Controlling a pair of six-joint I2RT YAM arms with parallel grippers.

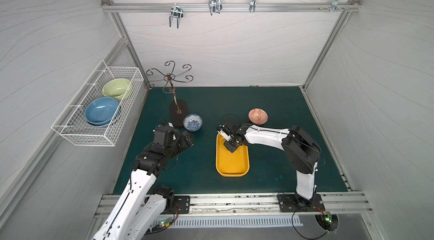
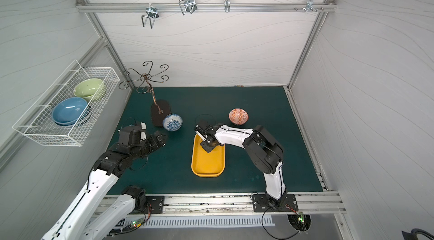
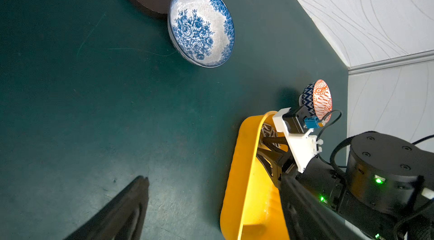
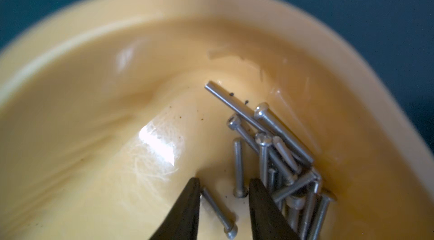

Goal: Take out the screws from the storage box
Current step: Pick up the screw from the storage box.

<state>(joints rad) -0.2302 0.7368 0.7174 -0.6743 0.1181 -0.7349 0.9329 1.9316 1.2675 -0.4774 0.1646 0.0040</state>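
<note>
The right hand (image 4: 224,180) dips into the far end of the storage box (image 4: 117,3), its two dark fingers parted and clenching nothing. One loose screw lies in the gap between them and a second stands just beyond. Whether the left-lying screw touches a finger (image 4: 187,203) is hard to say at this close, soft focus. The screws (image 4: 277,156) sit heaped in the rounded corner of the box, crossing one another against the curved wall. That likely explains the steep, tilted approach: the tips must straddle a single stray rather than dig into the tangle. None appears to be out of the box yet. Seen in a top view, the yellow box (image 1: 232,163) lies lengthwise near the middle of the green tabletop (image 1: 281,156). An orange patterned bowl (image 1: 257,116) sits just beyond the box and a blue floral bowl (image 1: 192,122) off to its far left, each plausibly a place to drop screws. The left hand (image 1: 189,139) hovers released and empty near the blue bowl, well apart from the box, probably to keep out of the way. No brand, label or legible writing shows on anything.
</note>
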